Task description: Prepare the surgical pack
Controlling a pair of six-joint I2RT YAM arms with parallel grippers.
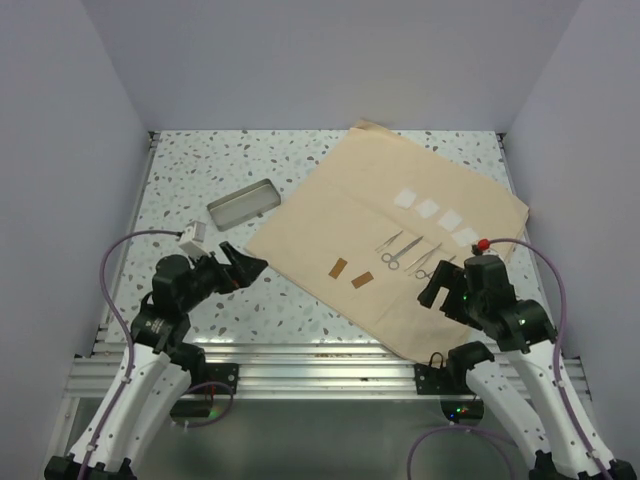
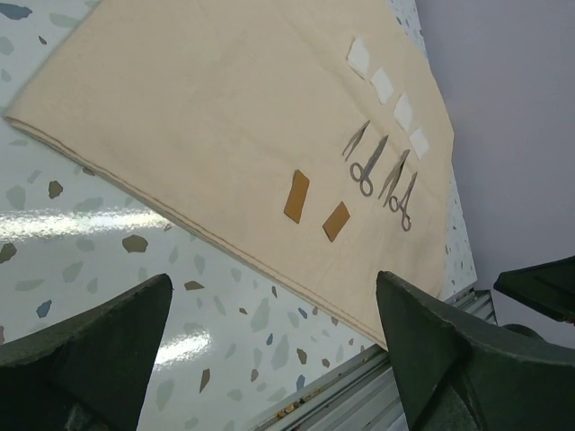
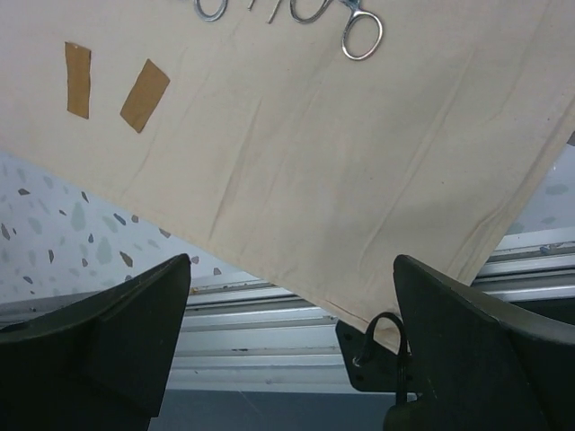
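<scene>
A speckled white table (image 1: 200,170) sits inside pale plain walls (image 1: 300,60). A big tan cloth (image 1: 350,200) lies flat and open on the right half of the table, turned so its corners point up, down and sideways. Its near corner reaches over the metal rail (image 1: 330,350) at the front edge of the table. A few silver tools (image 1: 410,252) with finger rings, like scissors, lie side by side on the cloth. Just past them is a row of four little white squares (image 1: 435,212), maybe soft pads, but they are too small to tell. Two small brown pieces (image 1: 350,272) lie on the cloth near the tools, on their left. A small steel tray (image 1: 243,203) sits on the bare table, just left of the cloth and not touching it. It looks empty. The left gripper (image 2: 274,287) hangs well above the bare table, close to the cloth's left edge, with its fingers wide apart and nothing between them. The right gripper (image 3: 292,269) hangs over the near right part of the cloth, just in front of the tools, and its fingers are spread wide too, holding nothing
</scene>
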